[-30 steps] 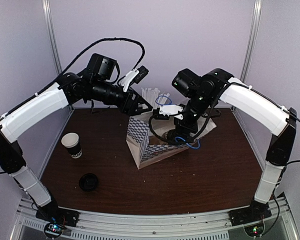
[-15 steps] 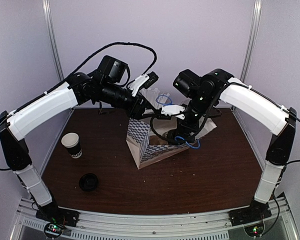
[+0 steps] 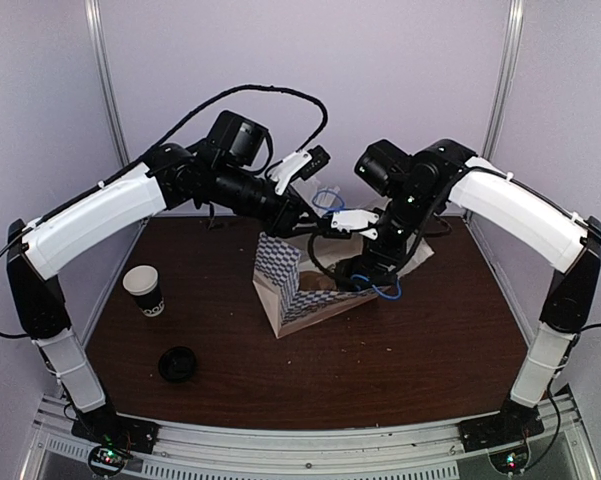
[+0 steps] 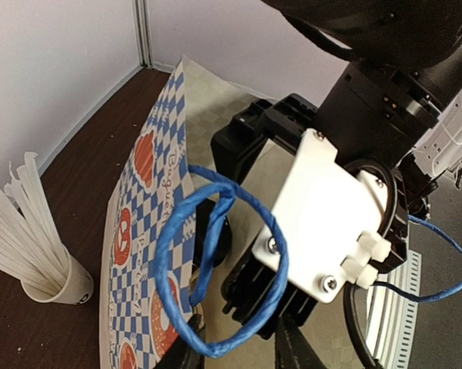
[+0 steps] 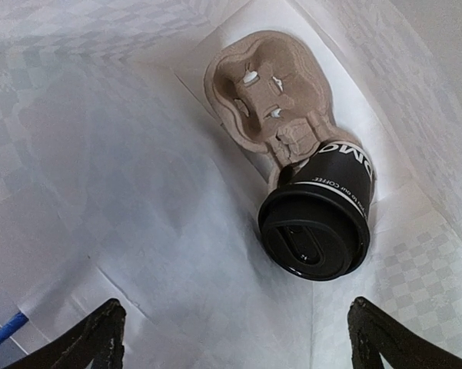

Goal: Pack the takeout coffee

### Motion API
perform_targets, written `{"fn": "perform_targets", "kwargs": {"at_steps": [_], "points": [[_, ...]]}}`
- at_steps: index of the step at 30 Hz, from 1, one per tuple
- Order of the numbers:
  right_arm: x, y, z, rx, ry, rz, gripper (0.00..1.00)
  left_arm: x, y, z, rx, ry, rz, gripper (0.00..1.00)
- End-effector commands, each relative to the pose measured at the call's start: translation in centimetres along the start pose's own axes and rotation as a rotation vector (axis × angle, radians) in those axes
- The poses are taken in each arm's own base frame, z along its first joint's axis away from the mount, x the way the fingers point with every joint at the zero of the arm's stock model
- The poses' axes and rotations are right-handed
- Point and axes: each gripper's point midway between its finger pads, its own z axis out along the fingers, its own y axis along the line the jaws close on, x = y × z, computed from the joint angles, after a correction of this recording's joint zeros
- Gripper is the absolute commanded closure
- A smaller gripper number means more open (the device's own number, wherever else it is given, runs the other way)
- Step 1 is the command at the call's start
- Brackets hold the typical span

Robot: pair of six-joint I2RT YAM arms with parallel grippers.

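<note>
The right hand (image 5: 236, 305), fingers spread and empty, hangs inside the paper bag (image 5: 123, 177) above the takeout coffee (image 5: 317, 227), which is seated in a cardboard tray (image 5: 265, 100). It should lift out straight, clear of the blue handle (image 4: 215, 254) at the left hand (image 4: 238, 346), whose grip I cannot tell.

Paper bag (image 4: 142, 207): blue-white checks with red motifs outside, white inside. Rope handle (image 4: 242, 192) blue. Takeout coffee (image 5: 317, 223) black, white lettering, black lid. Cup carrier (image 5: 265, 96) tan. Straws (image 4: 15, 223) white. Desk (image 3: 400, 350) dark brown.
</note>
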Motion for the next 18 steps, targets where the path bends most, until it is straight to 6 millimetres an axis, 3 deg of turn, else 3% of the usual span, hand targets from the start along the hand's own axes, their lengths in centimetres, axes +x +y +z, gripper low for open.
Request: {"fn": "perform_targets", "kwargs": {"at_steps": [1, 4, 7, 13, 18], "points": [[-0.7, 2.0, -3.6, -0.013, -0.111, -0.087, 0.00, 2.3, 4.5, 1.3, -0.160, 0.080, 0.004, 0.67], [0.1, 1.9, -3.4, -0.003, -0.100, -0.084, 0.00, 2.4, 4.9, 1.1, -0.189, 0.084, 0.011, 0.48], [0.7, 1.5, -2.8, -0.002, -0.081, -0.070, 0.00, 1.8, 4.3, 0.3, -0.170, 0.042, 0.028, 0.46], [1.1, 1.1, -1.9, -0.010, -0.068, -0.056, 0.00, -1.1, -0.3, -2.7, 0.021, -0.145, 0.105, 0.43], [1.0, 1.3, -2.1, -0.019, -0.075, -0.056, 0.00, -1.9, 0.0, -3.9, -0.027, -0.178, 0.120, 0.44]]}}
